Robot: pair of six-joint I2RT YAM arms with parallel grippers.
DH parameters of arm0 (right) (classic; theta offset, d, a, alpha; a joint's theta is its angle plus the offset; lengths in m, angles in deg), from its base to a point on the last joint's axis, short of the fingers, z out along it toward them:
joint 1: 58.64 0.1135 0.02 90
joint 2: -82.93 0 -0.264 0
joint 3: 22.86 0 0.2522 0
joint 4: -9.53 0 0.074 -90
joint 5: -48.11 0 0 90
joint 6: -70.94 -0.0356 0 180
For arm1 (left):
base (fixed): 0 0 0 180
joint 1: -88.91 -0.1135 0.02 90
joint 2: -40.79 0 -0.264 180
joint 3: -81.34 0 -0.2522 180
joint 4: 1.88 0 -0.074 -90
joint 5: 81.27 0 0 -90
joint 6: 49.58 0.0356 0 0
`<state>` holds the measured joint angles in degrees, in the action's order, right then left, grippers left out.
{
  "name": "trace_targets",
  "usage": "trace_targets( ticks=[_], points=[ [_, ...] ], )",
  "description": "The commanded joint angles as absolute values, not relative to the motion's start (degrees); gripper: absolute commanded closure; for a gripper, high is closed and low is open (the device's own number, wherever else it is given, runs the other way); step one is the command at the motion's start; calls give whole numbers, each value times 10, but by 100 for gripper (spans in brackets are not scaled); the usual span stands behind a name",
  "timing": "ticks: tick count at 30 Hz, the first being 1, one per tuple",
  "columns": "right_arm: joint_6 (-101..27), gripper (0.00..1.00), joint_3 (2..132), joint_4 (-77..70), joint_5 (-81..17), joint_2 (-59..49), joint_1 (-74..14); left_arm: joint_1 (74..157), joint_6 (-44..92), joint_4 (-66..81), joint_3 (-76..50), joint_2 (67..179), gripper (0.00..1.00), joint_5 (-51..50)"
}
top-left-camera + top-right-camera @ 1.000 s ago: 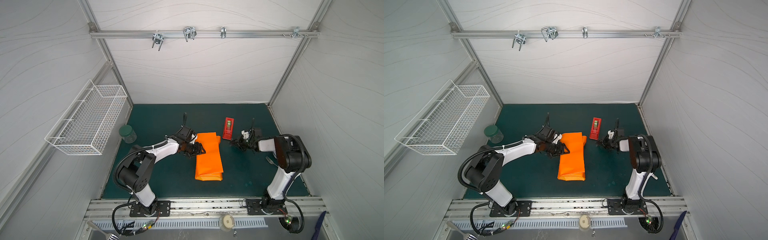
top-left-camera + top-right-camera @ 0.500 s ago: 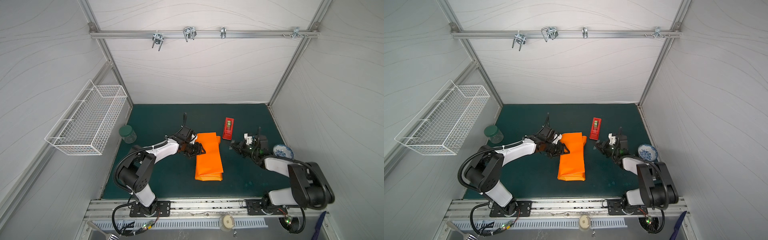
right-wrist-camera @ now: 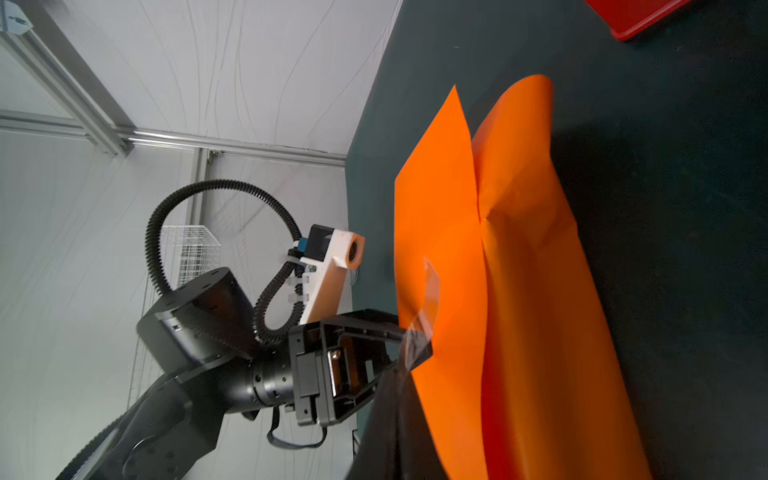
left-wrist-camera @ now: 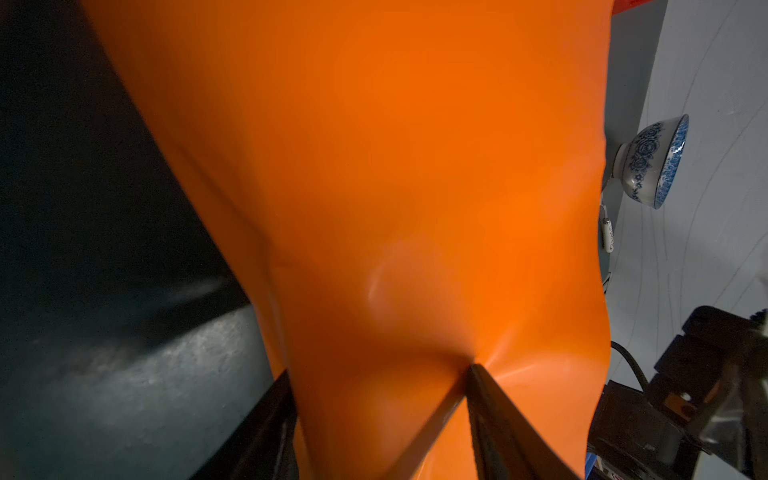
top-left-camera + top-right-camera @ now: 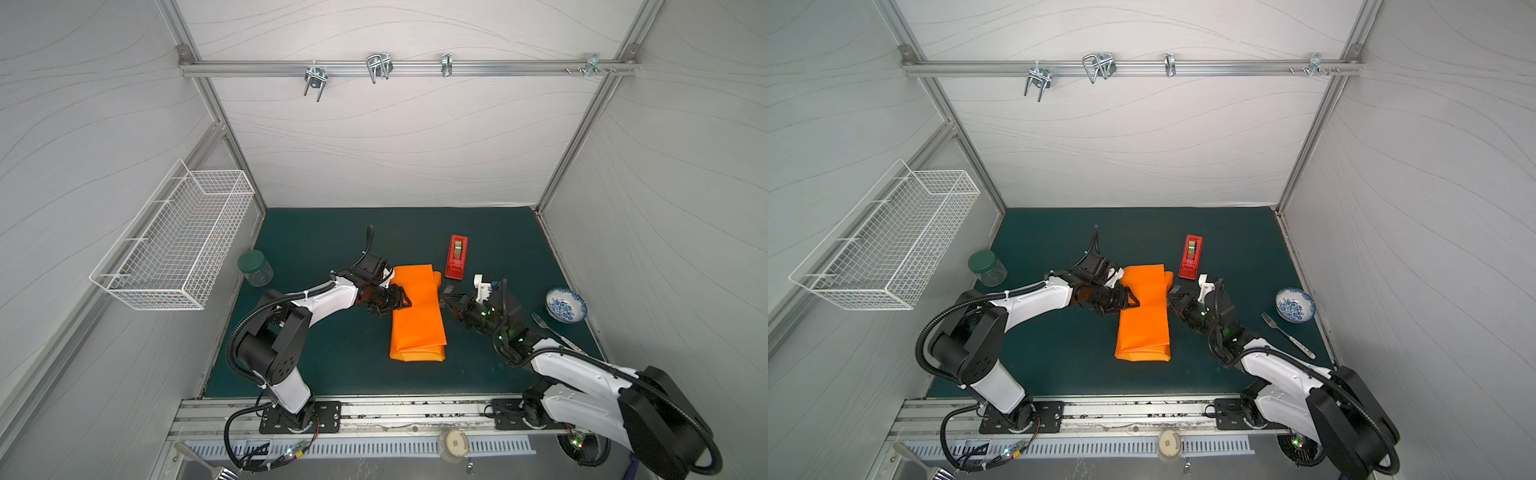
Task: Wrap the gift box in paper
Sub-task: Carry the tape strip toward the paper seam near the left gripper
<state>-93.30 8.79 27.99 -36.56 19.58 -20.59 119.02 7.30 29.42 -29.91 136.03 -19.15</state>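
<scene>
Paper [image 5: 417, 316] folded over mid-desk [image 5: 332, 357]. Left gripper [image 5: 398, 302] fingers [image 4: 484, 399] straddle left edge, clamped on wrapped bundle. Right gripper [image 5: 448, 300] fingers together, pinching clear tape strip [image 3: 419, 332] beside paper's right edge.

Both arms reach in low toward the middle. The left gripper [image 5: 400, 300] is partly spread; the right gripper [image 5: 448, 300] is pinched tight.

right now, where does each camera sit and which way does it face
top views: high above the front, looking down on the mat; both arms show
left wrist: on the left arm, looking along the paper toward the bowl; its fingers show
right wrist: on the right arm, looking across the paper at the left arm
shared: the paper
</scene>
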Motion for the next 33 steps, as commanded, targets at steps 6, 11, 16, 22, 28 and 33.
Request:
trace_targets(
  ticks=[6, 11, 16, 22, 28, 33],
  points=[
    [-923, 100, 121, 353, -503, 130, -141, 1194, 90, 351, -331, 1401, 37, -106],
    [-906, 100, 130, 336, -528, 114, -131, 1195, 90, 350, -331, 1399, 37, -107],
    [-899, 100, 127, 348, -535, 92, -126, 1195, 90, 348, -332, 1399, 37, -107],
    [-891, 100, 120, 347, -550, 78, -121, 1195, 90, 348, -332, 1398, 37, -107],
    [-882, 100, 109, 342, -564, 65, -119, 1195, 90, 349, -332, 1398, 37, -108],
    [-875, 100, 103, 352, -572, 48, -118, 1194, 90, 348, -332, 1398, 37, -108]
  ],
)
